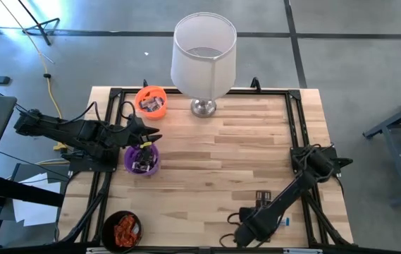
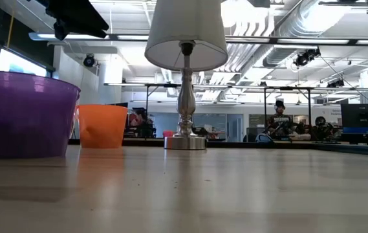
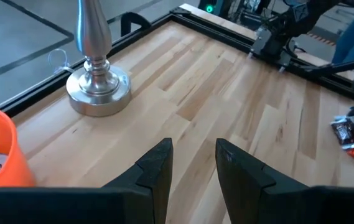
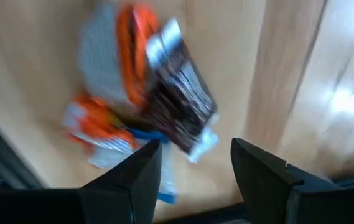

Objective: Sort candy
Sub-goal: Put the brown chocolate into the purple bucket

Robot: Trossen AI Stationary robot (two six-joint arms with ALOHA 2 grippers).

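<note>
A small heap of candy (image 4: 145,99) is lying on the wooden table (image 1: 228,162) near its front edge, directly under the right gripper (image 4: 192,168): an orange-and-silver wrapper, a dark brown one and a bit of blue are showing, though the lettering is too blurred to read. The right gripper is hovering over this heap with its jaws spread and nothing between them. More candy is sitting in the cups: orange-red pieces in the black cup (image 1: 121,230) at the front left corner, mixed pieces in the purple cup (image 1: 142,158), and wrappers in the orange cup (image 1: 151,100) (one there is showing the letters "EY'S"). The left gripper (image 3: 192,163) is hanging above the purple cup, jaws apart and empty. A lamp (image 1: 204,56) is standing at the table's back edge.
</note>
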